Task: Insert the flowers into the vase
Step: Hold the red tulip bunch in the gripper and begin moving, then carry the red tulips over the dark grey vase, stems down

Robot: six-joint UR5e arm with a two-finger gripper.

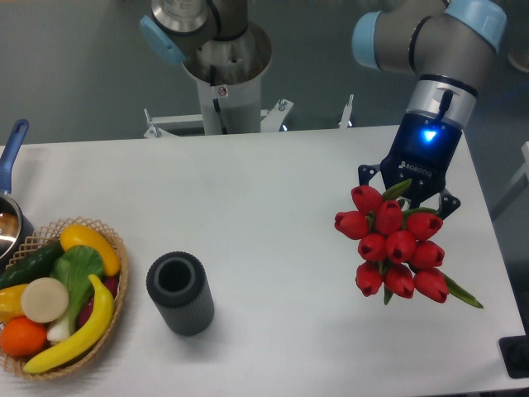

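The flowers are a bunch of red tulip buds with green leaves, held at the right side of the table. My gripper is shut on the flowers from above; the buds hide the fingertips and the stems. The bunch hangs above the tabletop. The vase is a dark grey ribbed cylinder with a round open mouth. It stands upright at the front left of the table, far to the left of the flowers and the gripper.
A wicker basket with a banana, an orange and green vegetables sits at the front left corner. A pot with a blue handle is at the left edge. The grey robot pedestal stands behind the table. A dark object is at the front right.
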